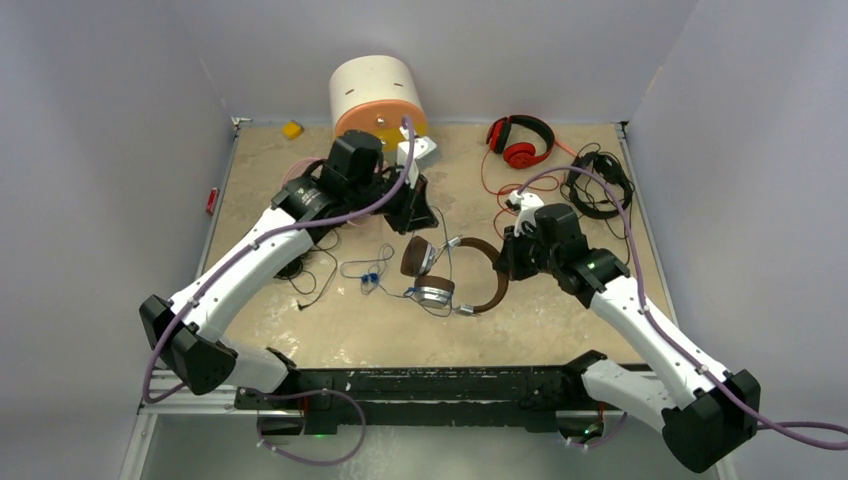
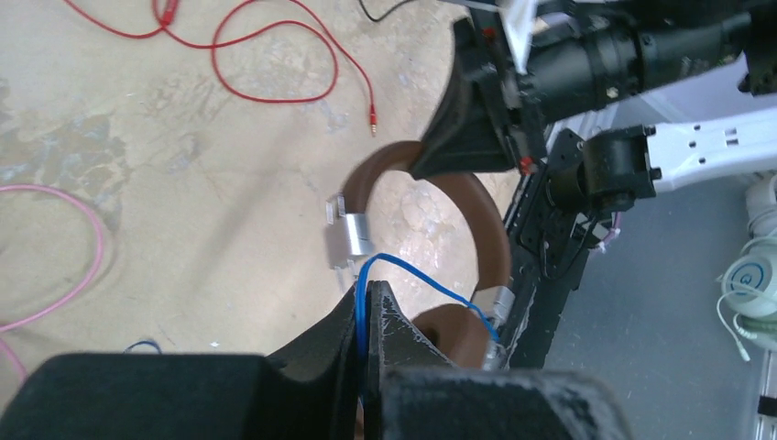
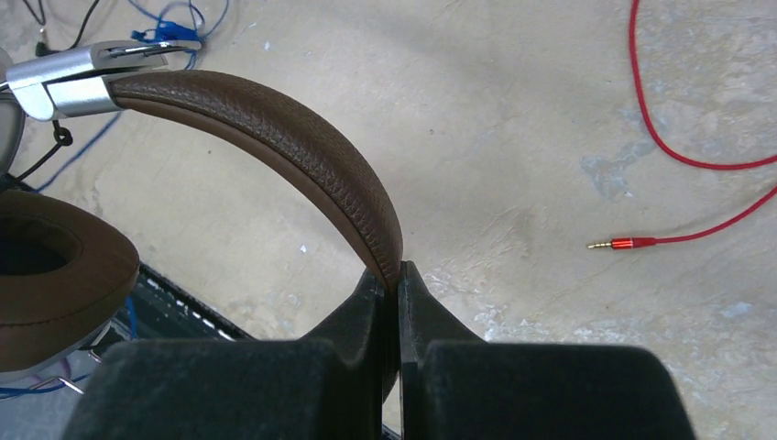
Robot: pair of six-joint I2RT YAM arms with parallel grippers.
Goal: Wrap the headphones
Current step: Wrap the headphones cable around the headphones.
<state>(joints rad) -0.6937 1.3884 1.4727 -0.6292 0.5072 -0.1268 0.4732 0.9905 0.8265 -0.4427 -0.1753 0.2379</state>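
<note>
Mottled tan surface (image 1: 560, 330) fills the scene. The right hand (image 3: 399, 275) clamps the leather band of the brown headphones (image 3: 275, 128), whose ear cups lie to its left. The left hand (image 2: 368, 298) pinches their thin blue cable (image 2: 431, 284), with the headband arching just beyond it. Farther out, beyond the right hand, sit red headphones (image 1: 520, 140) and a black pair (image 1: 597, 185).
</note>
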